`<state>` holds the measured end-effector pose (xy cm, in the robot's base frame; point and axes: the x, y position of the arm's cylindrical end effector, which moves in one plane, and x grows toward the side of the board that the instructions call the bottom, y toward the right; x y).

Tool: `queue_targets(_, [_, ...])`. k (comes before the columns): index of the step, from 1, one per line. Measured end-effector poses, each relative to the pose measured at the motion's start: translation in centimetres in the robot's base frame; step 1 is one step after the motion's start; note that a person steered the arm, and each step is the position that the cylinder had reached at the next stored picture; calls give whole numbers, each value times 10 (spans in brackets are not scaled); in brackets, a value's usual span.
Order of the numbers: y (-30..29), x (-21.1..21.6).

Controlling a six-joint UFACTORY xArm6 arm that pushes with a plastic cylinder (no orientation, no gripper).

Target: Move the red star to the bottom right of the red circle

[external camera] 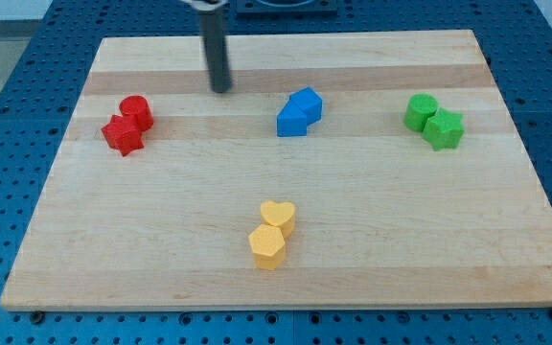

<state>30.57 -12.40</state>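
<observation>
The red star [122, 134] lies near the board's left side, touching the red circle [137, 111], which sits just above and to its right. My tip [220, 89] rests on the board near the view's top, to the right of and slightly above the red circle, apart from both red blocks.
Two blue blocks [299, 112] touch each other right of my tip. A green circle [420, 112] and green star [444, 129] sit at the right. A yellow heart [278, 216] and yellow hexagon [267, 247] sit at the bottom middle. The wooden board [429, 240] has blue table around it.
</observation>
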Motion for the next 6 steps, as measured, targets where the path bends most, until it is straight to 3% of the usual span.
queue_targets(2, [-104, 8])
queue_targets(3, [-126, 37])
queue_targets(6, [-110, 110])
